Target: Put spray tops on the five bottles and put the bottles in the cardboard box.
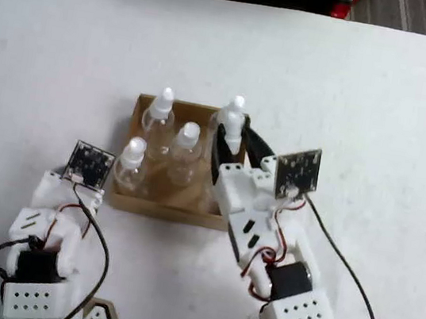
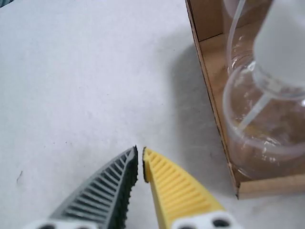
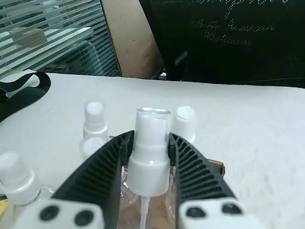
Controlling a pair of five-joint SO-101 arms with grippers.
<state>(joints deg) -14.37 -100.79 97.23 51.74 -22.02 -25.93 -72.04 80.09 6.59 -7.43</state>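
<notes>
A white plastic spray top (image 3: 151, 152), a smooth cylinder flaring to a wider collar, is sitting between the ribbed black fingers of the right gripper (image 3: 150, 137), which is clamping it from both sides. A thin dip tube is hanging from it into the clear bottle (image 3: 143, 210) just below the fingers. This bottle is standing upright at the edge of the shallow brown cardboard box (image 1: 165, 210); whether it is resting on the box floor cannot be told.

Off to that gripper's side, three other clear, round-shouldered bottles with white tops are standing upright inside the box: the far bottle (image 1: 159, 118), the middle bottle (image 1: 186, 154) and the near bottle (image 1: 130, 169).

The right arm (image 1: 256, 222), built of white printed parts, is stretching forward with its wrist leaning over the box's side wall.

The left gripper (image 2: 140, 151), one toothed finger grey and one yellow, is pinching tip to tip on nothing, pointing at the matt white table (image 2: 71, 86). The box wall is standing just beside its tips. The left arm (image 1: 43, 250) is folding back low.
</notes>
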